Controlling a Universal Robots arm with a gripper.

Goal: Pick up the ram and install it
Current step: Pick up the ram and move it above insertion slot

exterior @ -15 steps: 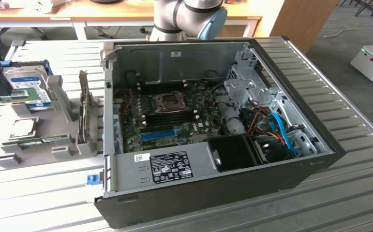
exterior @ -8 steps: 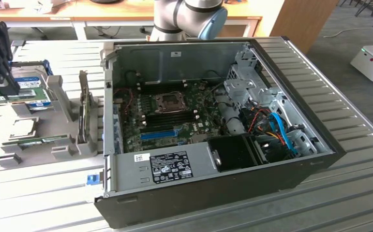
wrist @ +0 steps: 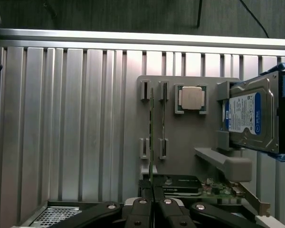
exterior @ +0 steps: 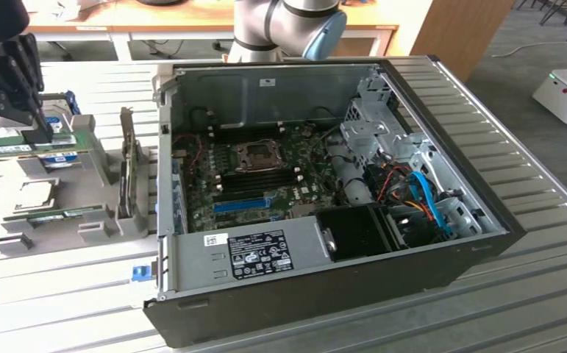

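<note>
With the gripper [wrist: 152,199] jaws pinching the thin ram [wrist: 151,137], on edge above the grey tray [wrist: 190,137] at the exterior view's left, a crooked move could let it slip.

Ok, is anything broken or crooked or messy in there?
Nothing stands out. The computer case lies open on its side with nothing spilled. On the gray tray, the chip and hard drive sit in their holders, and the jaws hold the ram stick straight.

Jaws hold ram [exterior: 13,149] above tray [exterior: 87,220] — case [exterior: 263,92] open
</note>
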